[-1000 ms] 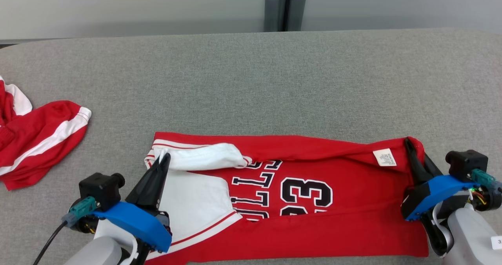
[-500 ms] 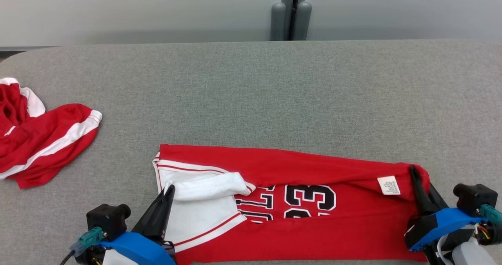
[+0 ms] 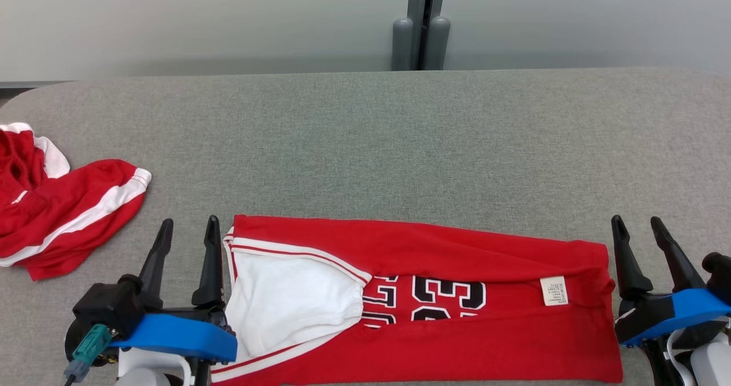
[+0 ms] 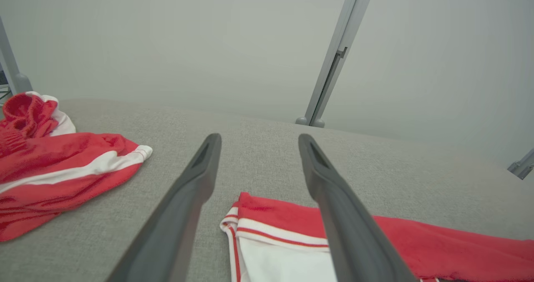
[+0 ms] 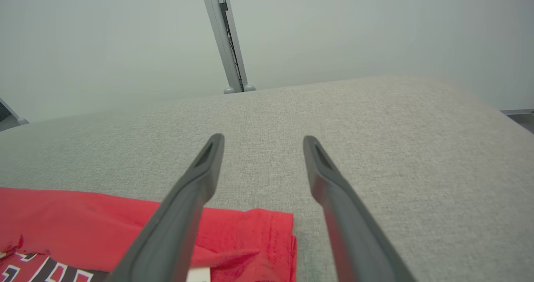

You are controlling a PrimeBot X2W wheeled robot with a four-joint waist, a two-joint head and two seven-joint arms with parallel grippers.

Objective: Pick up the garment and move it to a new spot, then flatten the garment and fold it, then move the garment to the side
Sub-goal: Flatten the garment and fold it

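Lying along the near edge of the grey padded table (image 3: 400,146), at about 6 o'clock in the head view, the garment (image 3: 434,249) is a red jersey folded into a long band. Black-and-white lettering and the number 23 show at its middle, with a white panel toward its 9 o'clock end and a small white label (image 3: 554,290) toward its 3 o'clock end.

The left gripper (image 3: 189,220) stands just off the jersey's 9 o'clock edge, its two dark fingers spread wide and pointing to 12 o'clock, gripping nothing. Whether the inner finger brushes the white-striped hem, I cannot tell. The right gripper (image 3: 635,220) sits just past the 3 o'clock edge in the same pose — fingers parted, bare table between them, no cloth held.

A second red garment with a white stripe (image 3: 68,214) lies crumpled at the table's 9 o'clock side, well apart from the jersey. Beyond the far edge, at 12 o'clock, a grey post (image 3: 421,26) rises against a pale wall.
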